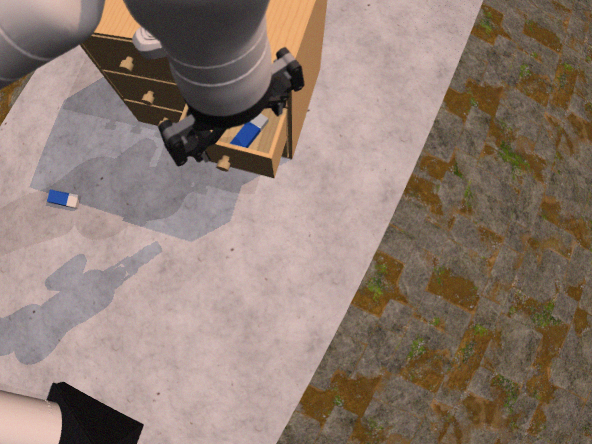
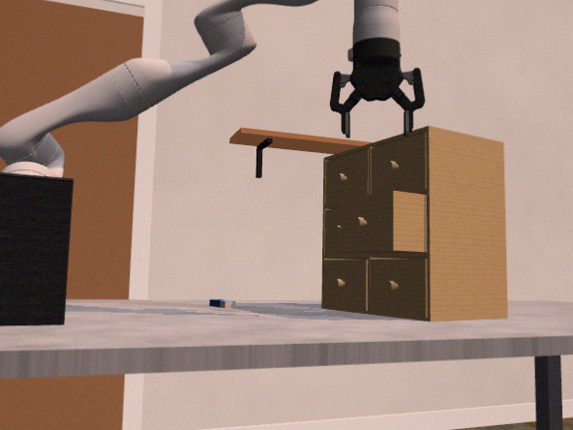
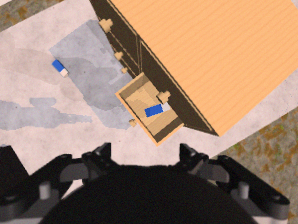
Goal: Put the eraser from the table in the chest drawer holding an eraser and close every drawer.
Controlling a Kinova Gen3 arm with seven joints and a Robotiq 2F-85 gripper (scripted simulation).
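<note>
Worktop (image 1: 300,300) (image 2: 242,358) (image 3: 25,85) carries everything. Wooden chest (image 1: 310,75) (image 2: 467,223) (image 3: 215,55) stands upright on it, three rows of two drawers. Arm (image 1: 225,50) (image 2: 121,89) reaches across from the black block (image 1: 100,415) (image 2: 34,247), its end pointing down over the chest's front side. Gripper (image 1: 232,112) (image 2: 377,135) (image 3: 145,150) is wide open, nothing between the fingers, up around chest-top height in the exterior view. Middle-row drawer (image 1: 245,160) (image 2: 409,221) (image 3: 142,97), right side as seen in exterior, sticks out partway; looks level. The other five fronts look pushed in. Drawer eraser (image 1: 246,134) (image 3: 154,110), blue and white, lies inside that open tray. Loose eraser (image 1: 62,199) (image 2: 222,303) (image 3: 59,67), same colours, lies flat on the worktop, well apart from the chest, out in front of it, near the shadow's edge. Open drawer's round knob (image 1: 223,163) (image 2: 362,221) (image 3: 132,122) is untouched.
</note>
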